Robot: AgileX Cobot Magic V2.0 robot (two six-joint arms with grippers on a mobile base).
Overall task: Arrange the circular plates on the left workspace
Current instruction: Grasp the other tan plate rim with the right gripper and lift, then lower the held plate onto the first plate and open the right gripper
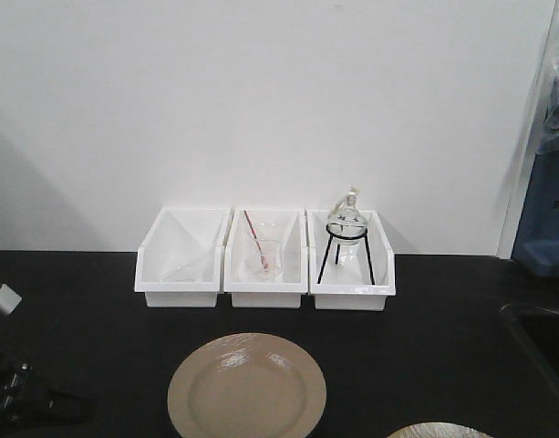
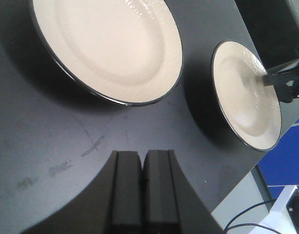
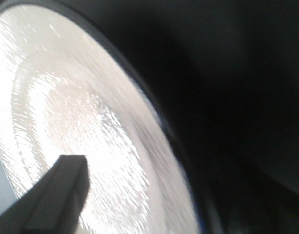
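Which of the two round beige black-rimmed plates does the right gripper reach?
The round beige plate at the front view's bottom right edge, mostly cut off; the right gripper is at its rim. The other plate lies apart, central.

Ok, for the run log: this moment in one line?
left gripper: shut, empty | right gripper: at rim of right-hand round beige black-rimmed plate, grip unclear | other beige plate: on black countertop, untouched

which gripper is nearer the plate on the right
Right. The right gripper is at the rim of that plate; the left gripper sits apart from it over bare countertop.
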